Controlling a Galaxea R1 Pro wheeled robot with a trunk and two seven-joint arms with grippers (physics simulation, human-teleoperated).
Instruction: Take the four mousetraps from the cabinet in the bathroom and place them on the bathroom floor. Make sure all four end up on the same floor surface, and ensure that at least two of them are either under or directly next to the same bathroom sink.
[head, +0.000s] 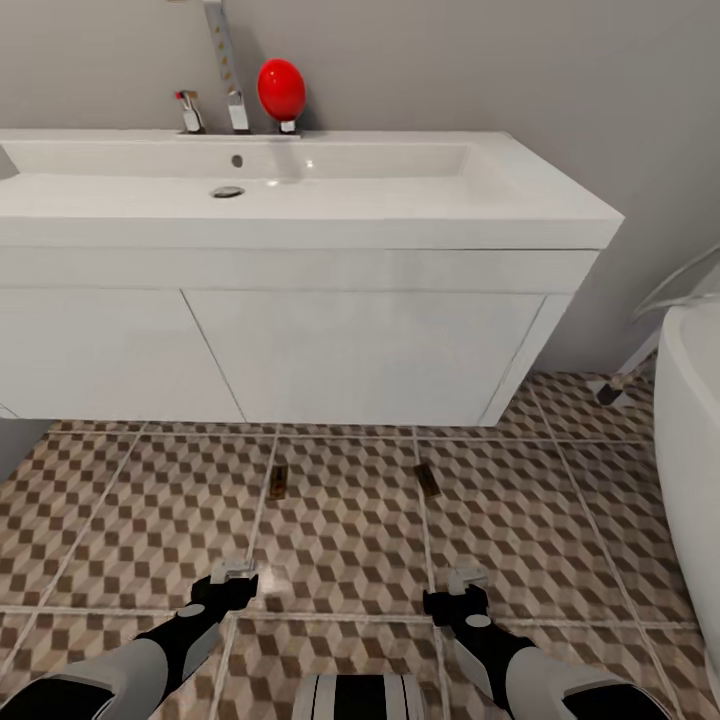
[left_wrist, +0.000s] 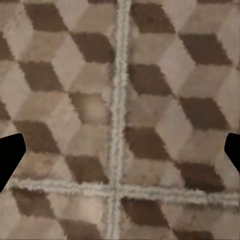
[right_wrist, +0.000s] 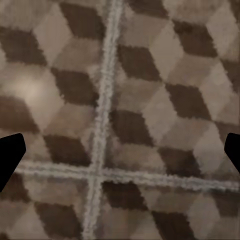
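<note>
Mousetraps lay in the head view on the bathroom floor (head: 120, 520): one mousetrap (head: 279, 482) on a grout line just in front of the white vanity (head: 330, 350), and a second mousetrap (head: 427, 479) to its right, also close to the vanity's foot, the two apart from each other and both near the sink (head: 260, 170) above. Only these two were visible, so by my judgement the placing under the sink looked met and the remaining traps were still to be fetched from the cabinet. The left gripper (head: 233, 572) and the right gripper (head: 467, 578) hung low over the tiles at the near edge, each nearer to the robot than the traps and touching neither. Both claws were released and empty, their dark fingertips spread to the borders of the wrist views with bare tile between them. To do the step well, I would lift both arms straight up before turning the base, so that no finger sweeps a trap away from the vanity, and keep the wheels off the two tiles they lie on. The head view gave the traps, the vanity, the chrome tap (head: 236, 100), a red object (head: 281, 88) beside it and the bathtub (head: 690, 440) at far right; the wrist views added close looks at the cube-patterned tile and crossing grout lines directly under each claw, confirming nothing was held.
</note>
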